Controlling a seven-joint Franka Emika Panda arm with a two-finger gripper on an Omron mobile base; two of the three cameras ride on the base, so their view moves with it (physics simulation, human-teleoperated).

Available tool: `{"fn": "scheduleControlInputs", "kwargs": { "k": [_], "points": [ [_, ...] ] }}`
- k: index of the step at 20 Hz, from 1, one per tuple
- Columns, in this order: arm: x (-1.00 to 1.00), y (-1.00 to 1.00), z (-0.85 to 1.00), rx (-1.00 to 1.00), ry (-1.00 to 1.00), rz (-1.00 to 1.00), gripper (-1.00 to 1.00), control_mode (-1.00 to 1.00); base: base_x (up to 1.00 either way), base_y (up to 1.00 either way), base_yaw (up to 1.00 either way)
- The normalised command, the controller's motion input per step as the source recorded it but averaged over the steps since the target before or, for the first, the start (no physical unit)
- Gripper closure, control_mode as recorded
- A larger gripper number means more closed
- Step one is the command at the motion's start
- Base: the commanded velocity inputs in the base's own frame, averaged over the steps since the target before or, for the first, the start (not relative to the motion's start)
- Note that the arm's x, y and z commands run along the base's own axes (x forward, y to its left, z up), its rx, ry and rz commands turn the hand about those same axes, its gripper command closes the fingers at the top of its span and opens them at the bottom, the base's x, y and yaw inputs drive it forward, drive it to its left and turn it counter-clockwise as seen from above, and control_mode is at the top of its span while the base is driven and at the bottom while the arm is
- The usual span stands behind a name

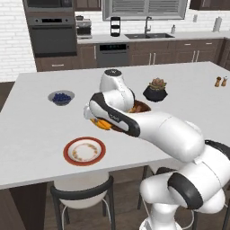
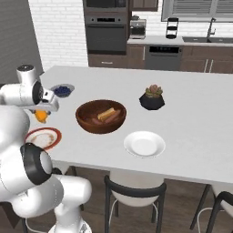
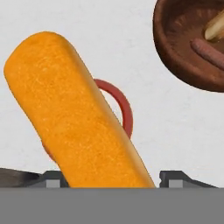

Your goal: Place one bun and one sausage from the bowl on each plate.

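A broad pale grey worktop (image 2: 195, 118) carries everything, with dark-framed stools tucked under its near edge. Behind it the kitchen has a white brick wall, dark brown cabinets, a built-in oven (image 1: 53, 38), a dishwasher and a sink (image 1: 148, 35) under a shuttered window. No writing or label can be read anywhere.

The hand (image 3: 109, 179) is clenched on an orange bun (image 3: 76, 118), which stands tilted between the fingertips above the worktop, over the red-rimmed plate (image 1: 84, 151). In the hand view the bun hides most of that plate, leaving just an arc of red rim. The arm covers much of the bowl in the left base view.

The wooden bowl (image 2: 86, 120) sits mid-worktop and holds a pale bun (image 2: 107, 113) and a sausage (image 3: 209, 52) beside it; further contents are hard to make out. The white plate (image 2: 144, 144) lies near the bowl, towards the front edge. A small bowl of blueberries (image 1: 61, 97), a potted plant (image 2: 152, 98) and two shakers (image 1: 220, 81) stand farther back.
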Motion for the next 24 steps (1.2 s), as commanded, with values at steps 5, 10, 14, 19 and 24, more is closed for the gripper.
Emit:
{"fn": "scheduleControlInputs", "kwargs": {
  "k": [5, 10, 14, 19, 24],
  "points": [
    [-0.06, 0.6, -0.37, 0.0, 0.14, -0.12, 1.0, -1.0, 0.0, 0.0, 0.0],
    [0.16, 0.33, -0.5, 0.0, 0.13, -0.17, 1.0, -1.0, 0.0, 0.0, 0.0],
    [0.0, 0.18, -0.61, 0.0, 0.03, -0.16, 1.0, -1.0, 0.0, 0.0, 0.0],
    [0.0, 0.09, -0.59, 0.0, 0.01, -0.16, 1.0, -1.0, 0.0, 0.0, 0.0],
    [0.0, 0.16, -0.49, 0.0, 0.02, -0.14, 1.0, -1.0, 0.0, 0.0, 0.0]
  ]
}}
